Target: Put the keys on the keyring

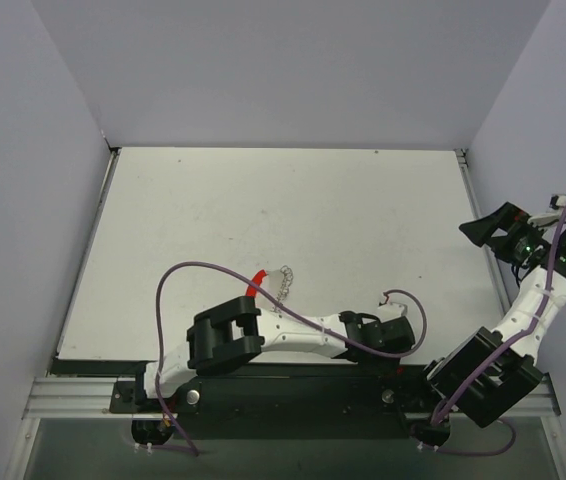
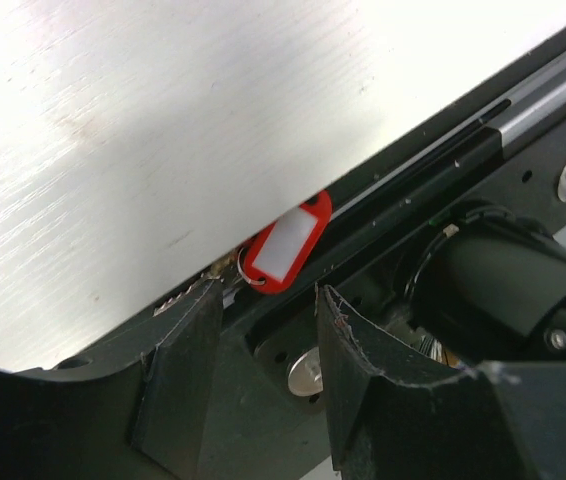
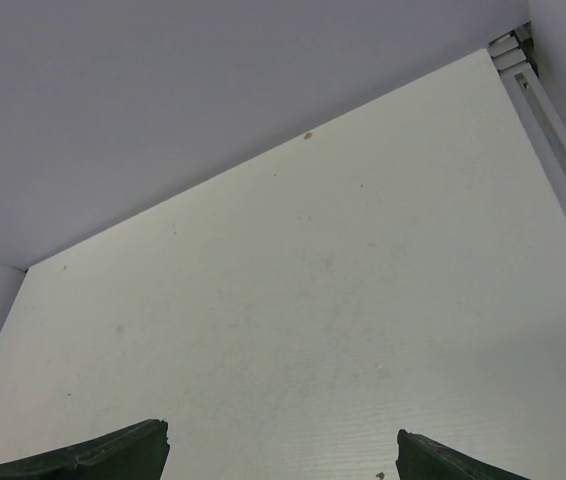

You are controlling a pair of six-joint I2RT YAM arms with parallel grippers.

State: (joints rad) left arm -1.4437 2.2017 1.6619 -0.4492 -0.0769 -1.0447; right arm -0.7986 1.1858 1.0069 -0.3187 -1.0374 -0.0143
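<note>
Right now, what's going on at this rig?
The left arm is folded low along the near edge of the table. The left tool is open and pointed at the red keyring, which sits just past its fingertips, not gripped. The silver keys lie beside the keyring. Whether any are threaded on can't be told. The right tool is open and empty, off at the table's right side.

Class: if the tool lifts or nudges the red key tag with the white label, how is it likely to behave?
The red key tag looks like flat, thin plastic: probably light and stiff, sliding rather than rolling. A small ring at its end seems to lead to the keys, so lifting it would likely drag them along, dangling loosely.
</note>
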